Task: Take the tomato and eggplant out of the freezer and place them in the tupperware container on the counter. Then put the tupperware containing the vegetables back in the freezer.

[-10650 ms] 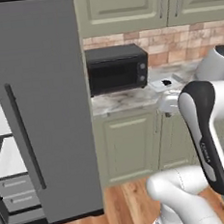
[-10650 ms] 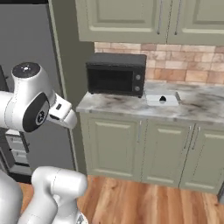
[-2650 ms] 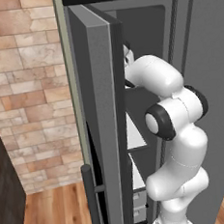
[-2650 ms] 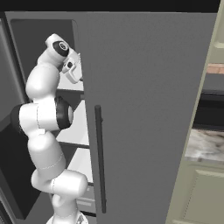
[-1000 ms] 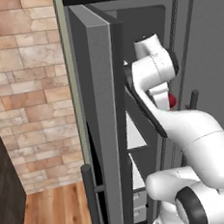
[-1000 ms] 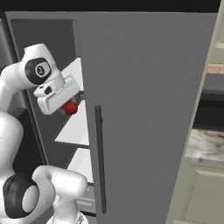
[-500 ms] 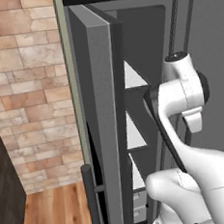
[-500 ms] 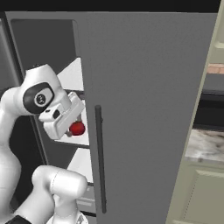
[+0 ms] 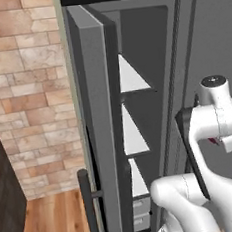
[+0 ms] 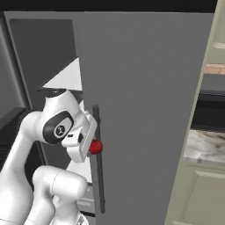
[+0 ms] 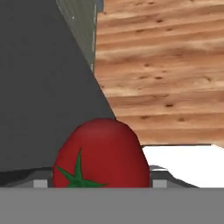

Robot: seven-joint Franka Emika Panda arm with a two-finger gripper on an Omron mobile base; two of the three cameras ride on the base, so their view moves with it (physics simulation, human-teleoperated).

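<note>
Having swung lower and out past the freezer (image 10: 145, 110) door since a moment ago, the jaws are clenching the tomato (image 10: 96, 147) beside the door's black handle, carrying it clear toward the surface.

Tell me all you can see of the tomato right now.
The tomato is a round, glossy red fruit with a green star-shaped stem, whole and unmarked. It sits clamped in the tool, held in the air beside the freezer door near its black bar handle, over the wooden floor. In the right base view it peeks out red past the tool's white body. Nothing else touches it.
</note>
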